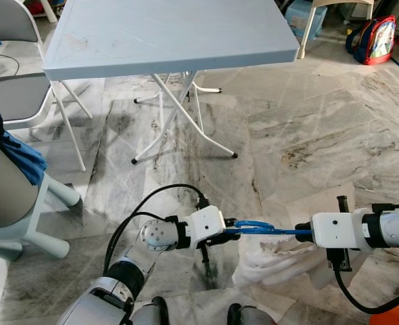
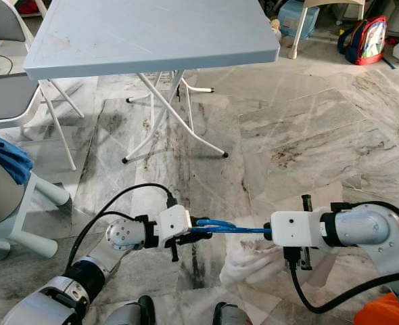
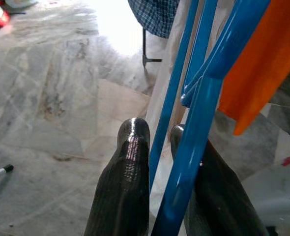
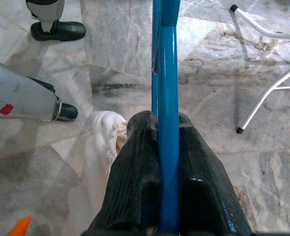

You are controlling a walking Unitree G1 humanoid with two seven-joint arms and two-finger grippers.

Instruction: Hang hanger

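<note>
A blue hanger (image 1: 264, 229) hangs level above the marble floor, stretched between my two grippers. White cloth (image 1: 274, 264) lies on the floor beneath it. My left gripper (image 1: 230, 233) is shut on the hanger's left end; in the left wrist view the blue bars (image 3: 194, 123) run between its black fingers (image 3: 128, 187). My right gripper (image 1: 302, 232) is shut on the right end, and the right wrist view shows the blue bar (image 4: 167, 64) clamped tight between both fingers (image 4: 140, 162).
A pale blue folding table (image 1: 166, 34) on white legs stands ahead. A grey chair (image 1: 17, 95) and a white stool with blue cloth (image 1: 24, 159) are at the left. A backpack (image 1: 379, 37) lies far right, and something orange (image 1: 395, 315) at the lower right.
</note>
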